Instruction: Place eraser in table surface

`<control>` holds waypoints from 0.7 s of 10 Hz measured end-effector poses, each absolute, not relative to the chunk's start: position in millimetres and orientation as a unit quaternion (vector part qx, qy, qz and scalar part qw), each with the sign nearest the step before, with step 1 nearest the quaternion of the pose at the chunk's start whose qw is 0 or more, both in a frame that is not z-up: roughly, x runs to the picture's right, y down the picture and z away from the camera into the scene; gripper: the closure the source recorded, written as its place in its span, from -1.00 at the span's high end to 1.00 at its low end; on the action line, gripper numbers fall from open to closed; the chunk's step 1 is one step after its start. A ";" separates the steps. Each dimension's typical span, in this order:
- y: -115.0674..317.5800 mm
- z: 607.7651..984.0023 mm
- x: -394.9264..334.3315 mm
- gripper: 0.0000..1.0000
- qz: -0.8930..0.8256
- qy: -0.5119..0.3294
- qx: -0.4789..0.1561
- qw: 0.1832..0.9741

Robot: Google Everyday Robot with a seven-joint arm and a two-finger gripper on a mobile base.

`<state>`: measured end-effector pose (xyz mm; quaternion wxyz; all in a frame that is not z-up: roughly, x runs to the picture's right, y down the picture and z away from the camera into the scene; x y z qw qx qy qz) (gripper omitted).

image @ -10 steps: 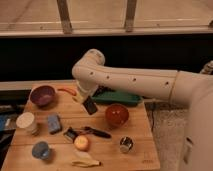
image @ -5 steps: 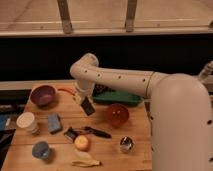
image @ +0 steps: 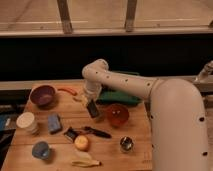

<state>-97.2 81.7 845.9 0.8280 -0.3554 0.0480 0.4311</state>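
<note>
Beside the orange bowl (image: 117, 114), the tool (image: 91, 106) opens, gripping nothing.

Gripper above the table, open and empty

The gripper (image: 93, 109), holding nothing, hangs tilted over the middle of the table (image: 107, 150), nearer its far edge. The table is light-brown joined planks.

Lab-like test room; wooden table (image: 131, 159) before dark windows (image: 95, 56); hand (image: 93, 108) above.
</note>
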 end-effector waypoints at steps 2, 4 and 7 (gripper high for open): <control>88.4 850.4 -98.7 0.60 0.433 0.047 -0.366 0.823; 92.8 850.6 -94.5 0.60 0.436 0.045 -0.370 0.819; 76.9 831.4 -91.2 0.60 0.438 0.030 -0.345 0.830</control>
